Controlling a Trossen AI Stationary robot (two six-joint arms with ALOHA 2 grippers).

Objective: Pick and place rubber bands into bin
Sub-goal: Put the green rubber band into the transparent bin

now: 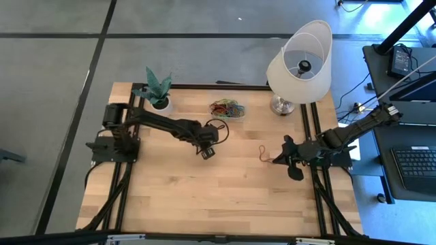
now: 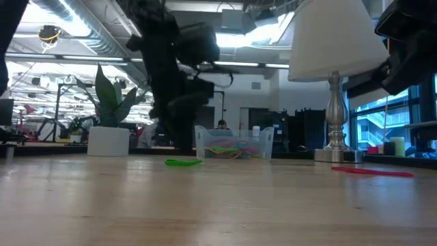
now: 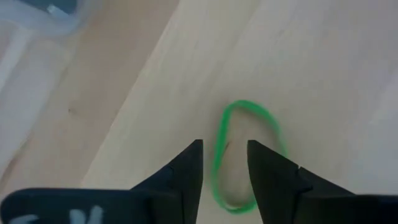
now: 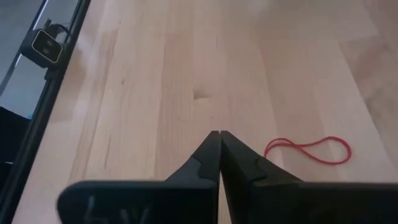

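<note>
A green rubber band (image 3: 245, 155) lies flat on the wooden table; it also shows in the low view as a green rubber band (image 2: 183, 162). My left gripper (image 3: 225, 149) hovers over it, open, with one side of the loop showing in the gap between the fingers; I see no touch. In the high view my left gripper (image 1: 208, 151) covers that band. A red rubber band (image 4: 309, 149) (image 1: 261, 153) lies flat just beyond my right gripper (image 4: 216, 134) (image 1: 276, 161), which is shut and holds nothing. The clear bin (image 1: 227, 109) (image 2: 234, 143) holds several coloured bands.
A white plant pot (image 1: 159, 102) stands at the far left of the table and a lamp (image 1: 300, 61) at the far right, with the bin between them. The near half of the wooden table (image 1: 218, 197) is bare wood.
</note>
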